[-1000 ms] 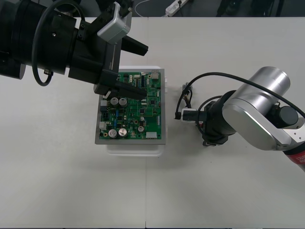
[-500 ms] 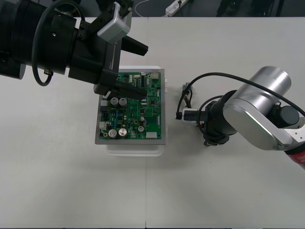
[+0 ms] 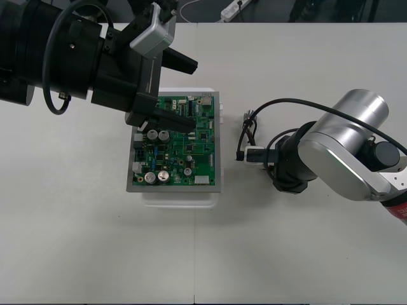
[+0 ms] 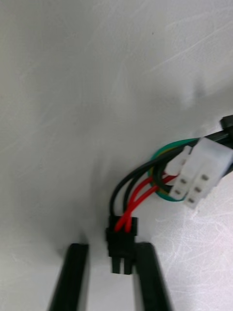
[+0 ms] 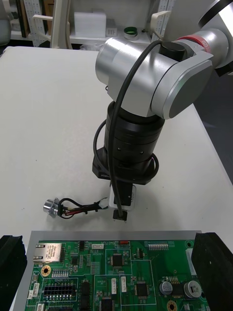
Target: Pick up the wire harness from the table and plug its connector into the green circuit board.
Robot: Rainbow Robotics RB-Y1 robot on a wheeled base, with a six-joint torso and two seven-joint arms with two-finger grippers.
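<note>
**Desk** [image 3: 305, 254]: pale and plain, carrying every item below.

**Left gripper** [image 3: 186, 94]: hanging over the far left part of the circuit board [image 3: 184, 159]. Its fingers are standing wide apart and holding nothing.

**Right gripper** [image 4: 110, 250]: reaching down to the desk on the board's right side, apart from the board. Its fingers are standing partly open and straddling the black plug. One finger is lying against the plug's side and the other is showing a gap, so nothing is clamped yet.

**Circuit board**: green, sitting on a white base [image 3: 181, 197].

**Wire harness** [image 5: 77, 209]: lying flat on the desk just to the right of the board, unplugged. Red, black and green wires are looping between its ends.

**White housing** [image 4: 204, 167]: a multi-pin block lying among the wires, just beyond the plug from the gripper.

**Metal socket** [image 5: 50, 206]: round and flanged, resting at the harness end away from the plug.

**Black plug** [image 4: 121, 243]: small, with red wires entering it, lying between the right gripper's fingers.

**Handling note (judgement):** the step in hand appears to be the grasp.
- The gripper is best centred so both fingers meet the plug body squarely.
- It should close on the shell rather than on the wires.
- The lift should be slow, because the loop and white housing could drag.
- The plug's mating end needs to stay clear of the fingers for insertion.

**Markings:** no brand, but "SWITCH" is legible on the board. Most of the board's white print is too small to read.
</note>
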